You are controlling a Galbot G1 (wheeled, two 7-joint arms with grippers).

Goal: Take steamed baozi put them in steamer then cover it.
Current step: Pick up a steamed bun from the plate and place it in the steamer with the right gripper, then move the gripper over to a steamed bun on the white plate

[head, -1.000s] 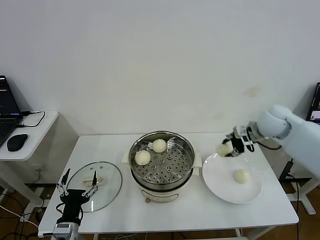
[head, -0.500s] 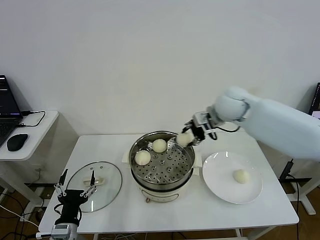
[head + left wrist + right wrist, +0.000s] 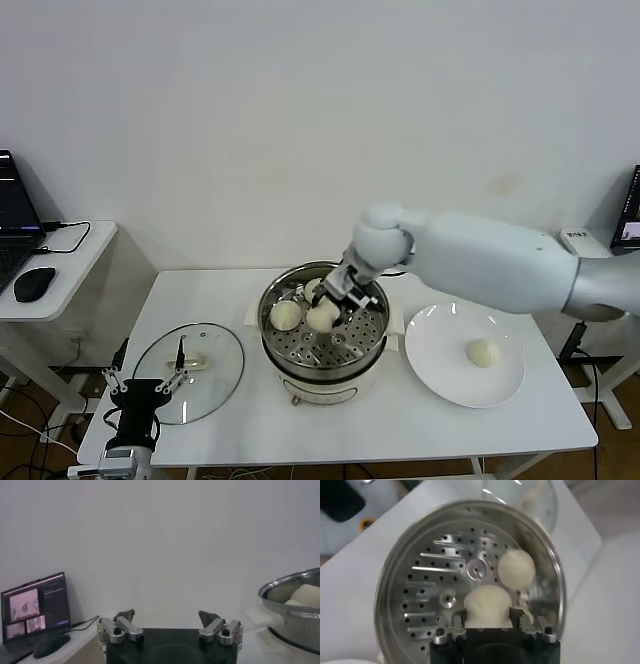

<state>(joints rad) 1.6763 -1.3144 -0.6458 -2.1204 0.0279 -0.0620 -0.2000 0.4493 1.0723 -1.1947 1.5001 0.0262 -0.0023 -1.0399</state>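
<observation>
A cream-white baozi (image 3: pixel 487 602) is held pinched between the fingers of the right gripper (image 3: pixel 330 305), which is positioned over the perforated tray of the stainless-steel steamer (image 3: pixel 277 345). From the head view it cannot be told whether this bun is already touching the tray. Two other buns are seen lying inside the steamer toward its left side: one (image 3: pixel 285 315) just beside the gripped bun, one (image 3: pixel 313 289) partly hidden behind the gripper. A fourth baozi (image 3: pixel 483 352) is left on the white plate (image 3: pixel 440 380) to the right of the steamer. The glass lid (image 3: pixel 215 375) is lying flat on the white table (image 3: pixel 400 430) to the left of the steamer, not yet put on. The left gripper (image 3: pixel 143 388) is parked near the table's front left corner, close to the lid, with its fingers spread wide. The task is judged to be past its midpoint: the held bun is to be released, the last bun fetched, and the steamer covered
</observation>
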